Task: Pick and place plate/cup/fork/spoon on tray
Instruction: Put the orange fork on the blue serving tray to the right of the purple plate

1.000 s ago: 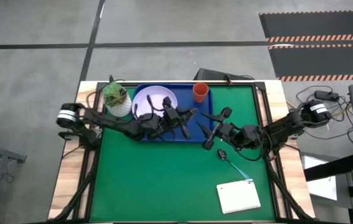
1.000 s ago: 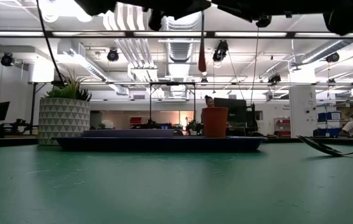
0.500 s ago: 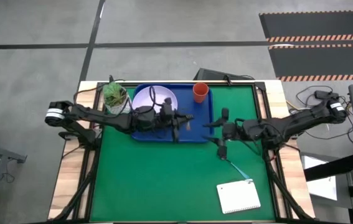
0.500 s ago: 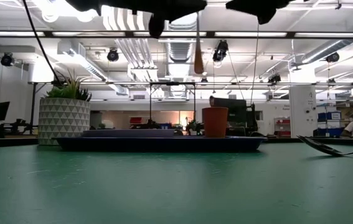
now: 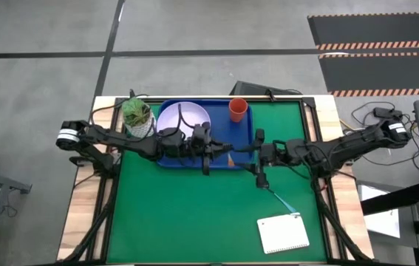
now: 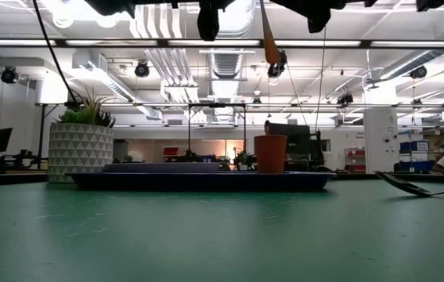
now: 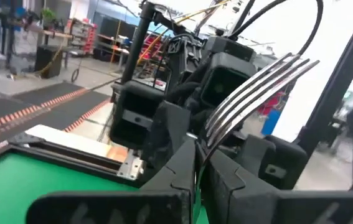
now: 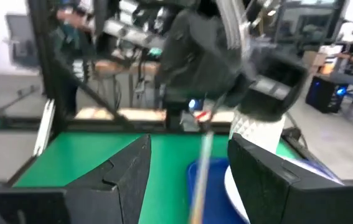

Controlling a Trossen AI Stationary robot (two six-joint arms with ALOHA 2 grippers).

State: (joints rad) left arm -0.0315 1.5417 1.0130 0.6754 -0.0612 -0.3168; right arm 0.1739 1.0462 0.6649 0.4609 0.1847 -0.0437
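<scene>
The fork [image 7: 260, 78], with silver tines and an orange handle [image 6: 268, 43], hangs high above the tray's near right part, with my left gripper [image 5: 220, 151] shut on it. My right gripper [image 5: 256, 156] faces it from the right, open. Its fingers [image 8: 132, 174] stand on either side of the handle [image 8: 202, 158] without touching. The lavender plate [image 5: 183, 120] and the orange-red cup [image 5: 238, 109] rest on the blue tray [image 5: 244, 133]. The spoon [image 5: 277, 195] lies flat on the green mat, to the right of and nearer than the tray. My left gripper pinches the fork's neck [image 7: 205, 144], just below the tines, between its two shut fingers. The fingers reach about level from the table's left. The tines stick out forward and upward past the fingertips. The orange handle hangs slanting below, and the fork is clear of tray and table.
A white pot with a green plant [image 5: 138, 118] stands beside the tray's left end. A white spiral notepad [image 5: 283, 234] lies near the front right. The green mat [image 5: 187, 214] nearer than the tray is bare apart from the spoon and the notepad.
My left gripper has rolled its wrist and shifted a little with the fork. The orange handle, which hung straight down, now sits higher and slants. My right arm has straightened out and its gripper has tipped up to level, staying beside the fork.
</scene>
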